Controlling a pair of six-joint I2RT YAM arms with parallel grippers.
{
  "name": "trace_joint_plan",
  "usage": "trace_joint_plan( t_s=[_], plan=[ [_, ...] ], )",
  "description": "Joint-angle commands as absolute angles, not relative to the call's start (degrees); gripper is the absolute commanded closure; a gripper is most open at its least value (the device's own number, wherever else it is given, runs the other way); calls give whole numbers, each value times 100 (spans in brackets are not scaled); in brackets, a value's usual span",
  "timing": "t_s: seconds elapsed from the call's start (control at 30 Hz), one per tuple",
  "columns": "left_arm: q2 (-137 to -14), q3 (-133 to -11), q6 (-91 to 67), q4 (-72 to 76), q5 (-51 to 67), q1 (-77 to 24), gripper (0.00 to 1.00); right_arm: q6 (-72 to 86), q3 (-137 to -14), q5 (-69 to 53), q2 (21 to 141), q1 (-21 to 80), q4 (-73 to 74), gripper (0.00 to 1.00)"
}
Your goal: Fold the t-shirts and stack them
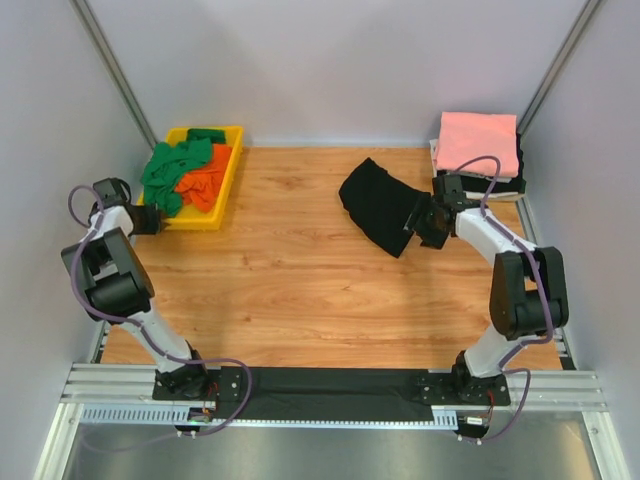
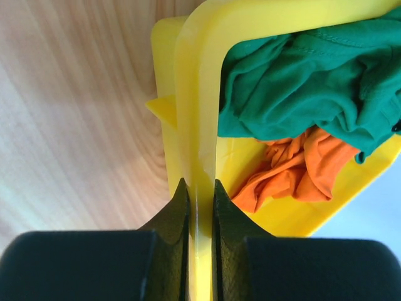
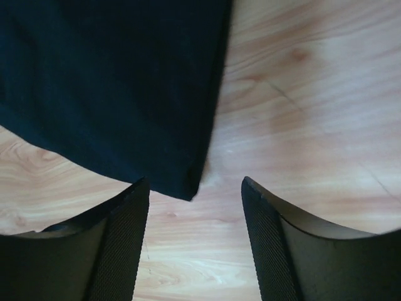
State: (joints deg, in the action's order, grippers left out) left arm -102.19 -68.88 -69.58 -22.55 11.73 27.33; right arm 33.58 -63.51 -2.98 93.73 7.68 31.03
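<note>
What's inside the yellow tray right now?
A crumpled green t-shirt lies over an orange t-shirt in the yellow tray, with darker green cloth at its far end. Anything beneath them is covered.

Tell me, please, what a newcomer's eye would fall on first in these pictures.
First, the yellow tray far left, holding a green t-shirt and an orange t-shirt, its rim gripped by the left pincer. Then the black t-shirt right of centre before the open right pincer, and the pink t-shirt folded far right.
</note>
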Motion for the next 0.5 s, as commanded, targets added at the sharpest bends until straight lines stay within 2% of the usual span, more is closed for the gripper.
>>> trace_joint_plan(
  t_s=[0.0, 0.07, 0.1, 0.17, 0.23, 0.3, 0.4, 0.47],
  plan=[
    [-10406, -7400, -7296, -1415, 1863, 2777, 86, 3480, -6486, -1230, 9685, 852, 2329, 39],
    [-10441, -7278, -7233, -1328, 1951, 2786, 79, 3533, -6320, -1388, 9782, 879, 1908, 41],
    [-10424, -7147, -7190, -1284, 1942, 2777, 70, 3577, -6276, -1502, 9852, 905, 1690, 42],
    [-10345, -7041, -7050, -1205, 2030, 2786, 60, 3595, -6267, -1494, 9931, 949, 1600, 44],
    [-10319, -6839, -6927, -1082, 2301, 2777, 38, 3638, -6371, -1546, 10202, 993, 1504, 47],
    [-10275, -6812, -6873, -1098, 2347, 2777, 36, 3630, -6433, -1590, 10309, 1011, 1503, 50],
    [-10090, -6645, -6794, -1134, 2364, 2777, 36, 3595, -6521, -1722, 10406, 1019, 1503, 72],
    [-9898, -6539, -6733, -1160, 2390, 2777, 37, 3577, -6513, -1810, 10389, 1019, 1477, 92]
  ],
)
